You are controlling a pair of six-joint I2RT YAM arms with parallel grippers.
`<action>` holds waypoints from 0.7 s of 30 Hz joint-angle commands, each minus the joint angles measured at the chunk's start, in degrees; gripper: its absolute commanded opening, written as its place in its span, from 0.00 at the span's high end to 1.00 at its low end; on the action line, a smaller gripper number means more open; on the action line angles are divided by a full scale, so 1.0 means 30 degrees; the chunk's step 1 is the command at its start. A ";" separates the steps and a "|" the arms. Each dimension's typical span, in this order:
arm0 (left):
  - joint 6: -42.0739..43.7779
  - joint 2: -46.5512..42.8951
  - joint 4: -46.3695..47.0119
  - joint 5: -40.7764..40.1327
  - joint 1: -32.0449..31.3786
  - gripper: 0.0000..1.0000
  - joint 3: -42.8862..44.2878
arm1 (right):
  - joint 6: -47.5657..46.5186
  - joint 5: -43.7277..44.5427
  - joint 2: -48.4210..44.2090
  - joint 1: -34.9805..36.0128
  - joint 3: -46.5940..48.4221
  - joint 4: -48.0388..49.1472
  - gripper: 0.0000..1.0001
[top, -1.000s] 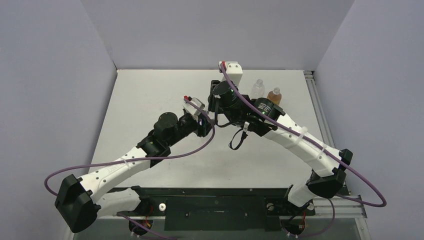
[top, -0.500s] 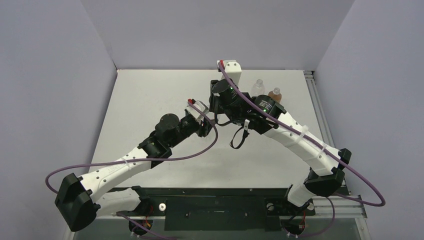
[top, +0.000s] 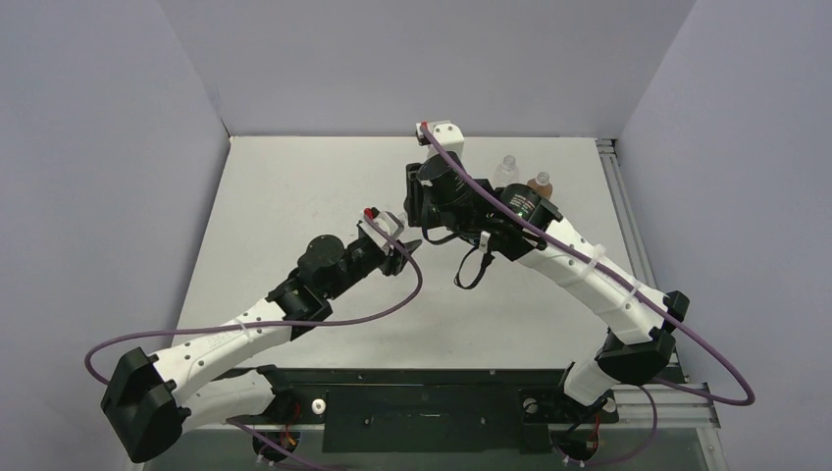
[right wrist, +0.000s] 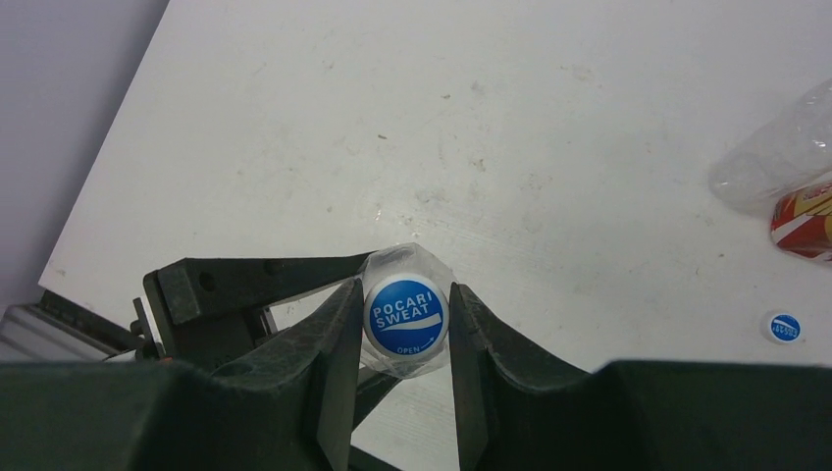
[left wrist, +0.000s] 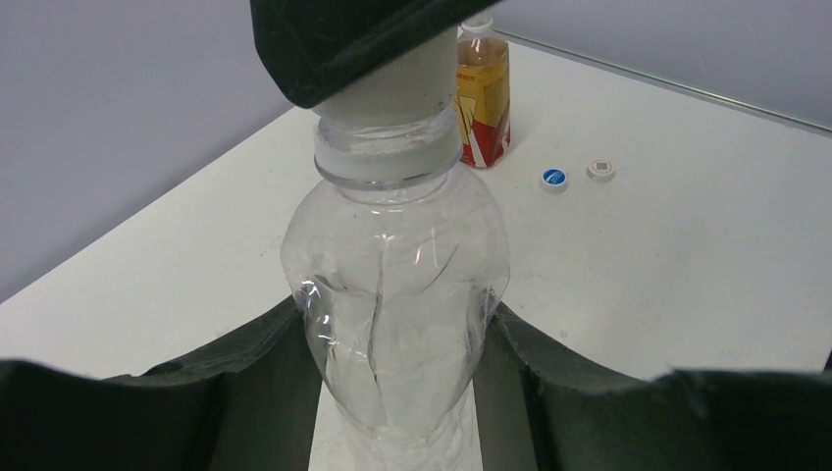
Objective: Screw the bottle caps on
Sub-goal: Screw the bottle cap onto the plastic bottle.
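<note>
A clear bottle [left wrist: 397, 285] stands upright between my left gripper's [left wrist: 392, 329] fingers, which are shut on its lower body. On its neck sits a blue-and-white cap [right wrist: 405, 314], and my right gripper [right wrist: 404, 292] is shut on that cap from above. In the top view the two grippers meet at mid-table, left gripper [top: 404, 245] below right gripper [top: 424, 218], and the held bottle is hidden there. An amber bottle [left wrist: 483, 93] with a red band stands behind. A second blue cap [left wrist: 554, 179] and a white cap [left wrist: 600, 170] lie loose beside it.
Another clear bottle [top: 506, 170] stands next to the amber bottle [top: 539, 183] at the back right of the white table [top: 294, 186]. Grey walls close the left, back and right sides. Purple cables loop off both arms.
Both grippers have shifted only very slightly, carrying the bottle and cap. The right wrist has turned a little. Both grips are unchanged.
</note>
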 commanded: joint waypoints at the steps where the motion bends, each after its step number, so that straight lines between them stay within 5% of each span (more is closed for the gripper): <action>1: 0.0673 -0.1475 0.4996 0.2612 -0.0304 1.00 -0.0203 | -0.0198 -0.5021 0.0621 0.0394 -0.0229 -0.0028 0.87; 12: 0.0107 -0.1392 0.4275 0.2358 -0.0060 1.00 0.0056 | -0.0185 -0.3758 0.0908 0.0415 0.0294 -0.0910 0.87; 21: -0.0740 -0.0494 0.3687 0.1810 0.0026 1.00 0.0766 | 0.0687 -0.1939 0.0992 0.0620 0.0764 -0.0885 0.74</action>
